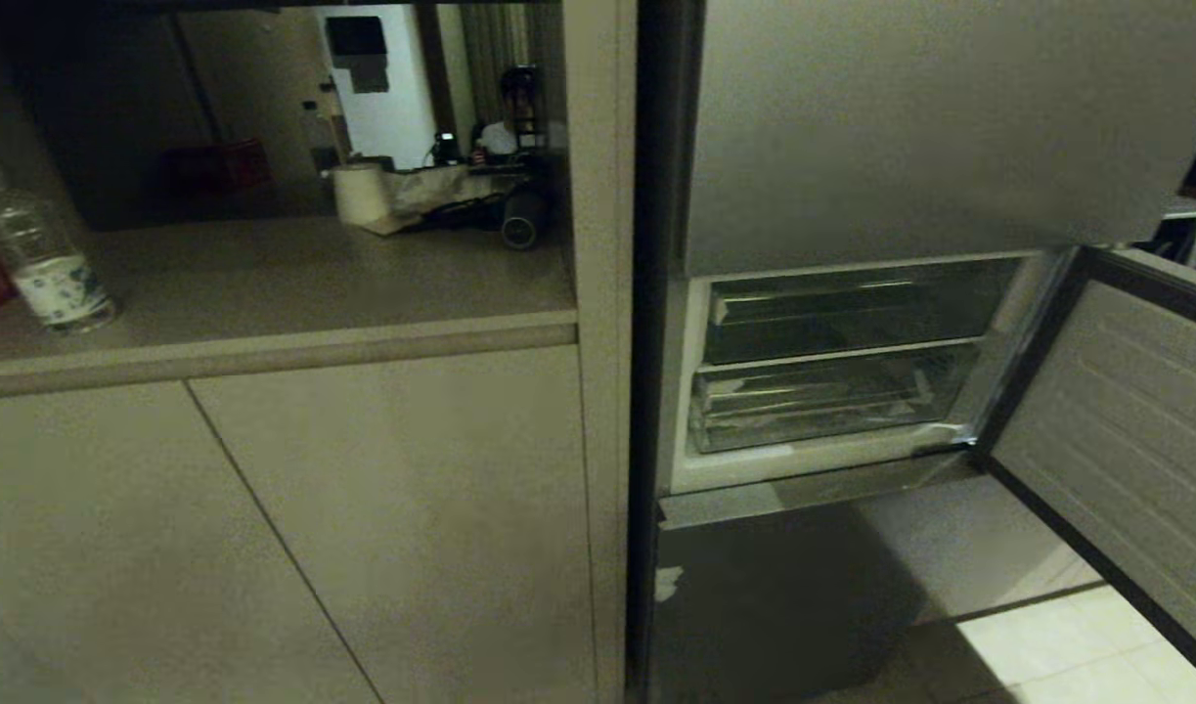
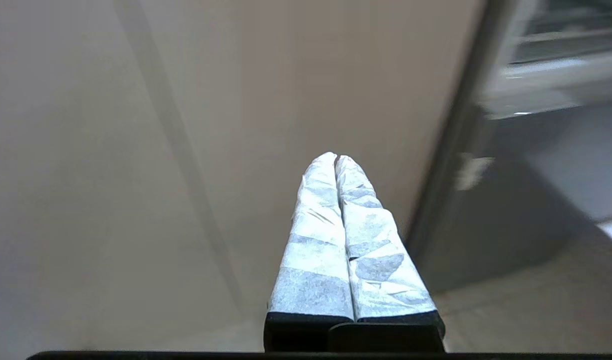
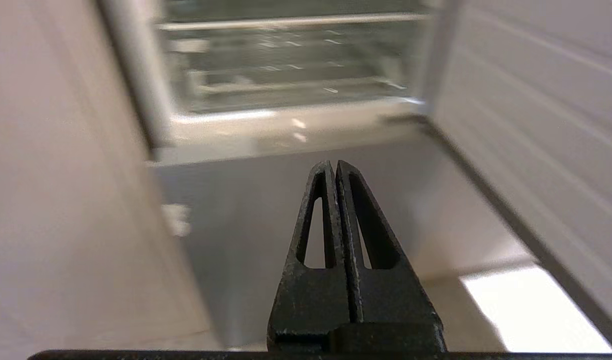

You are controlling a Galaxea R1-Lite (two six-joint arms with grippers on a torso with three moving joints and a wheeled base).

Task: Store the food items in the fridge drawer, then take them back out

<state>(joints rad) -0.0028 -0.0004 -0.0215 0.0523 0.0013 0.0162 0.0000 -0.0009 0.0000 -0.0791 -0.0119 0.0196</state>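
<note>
The fridge drawer (image 1: 813, 411) sits pushed in, the lower of two clear plastic drawers in the middle compartment of the grey fridge (image 1: 910, 127). The compartment door (image 1: 1116, 430), ribbed on its inner face, stands swung open to the right. No food items can be made out in any view.

The right gripper (image 3: 336, 165) has bare black fingers (image 3: 316, 280) of tapered, slotted shape, pressed together and empty. It points toward the fridge, below the drawer and well apart from it.

The left gripper (image 2: 336, 157) has fingers (image 2: 313, 250) wrapped in white crinkled tape, closed tip to tip, holding nothing. It faces the smooth beige cabinet front (image 2: 135, 150), beside the fridge's dark edge.

On the bench (image 1: 294, 284) left of the fridge stands a clear plastic bottle (image 1: 40, 254) with a printed label; a white paper roll (image 1: 361, 194) stands further back.
</note>
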